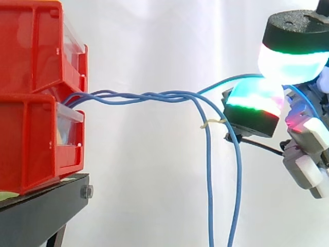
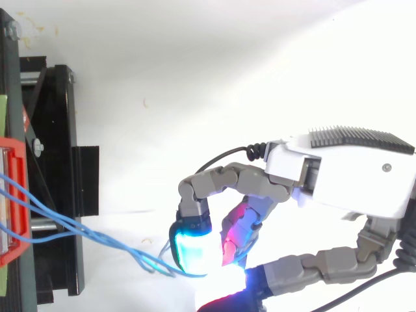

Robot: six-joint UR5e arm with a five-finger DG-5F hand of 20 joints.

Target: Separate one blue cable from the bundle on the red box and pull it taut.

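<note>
Side view: two red bins [image 1: 31, 46] stacked on one black stand [image 1: 41, 206]; the bundle [image 1: 149, 96] leaves the gap between them and runs level to the right as a loose twist; past the twist it divides into three counted strands; two hanging strands [image 1: 208, 180] drop out of frame, joined by one pale tie [image 1: 213, 123]; one blue cable [image 1: 231, 80] climbs rightward into the hand [image 1: 307, 135], where it is pinched between two glowing pads [image 1: 255, 98]; the hand is thus closed on this single cable; the cable's long axis lies left to right, bins to the left of the hand, so tautening calls, by judgement, for travel further right, away from the bins; the held strand shows a shallow arc, so slack appears to remain

Top view: the one hand [image 2: 354, 172] enters from the right with fingers curled; the bundle [image 2: 97, 235] crosses from the red bin's rim [image 2: 17, 162] over the stand [image 2: 55, 130] to the pads [image 2: 192, 246]; which strand is held cannot be told from above
</note>
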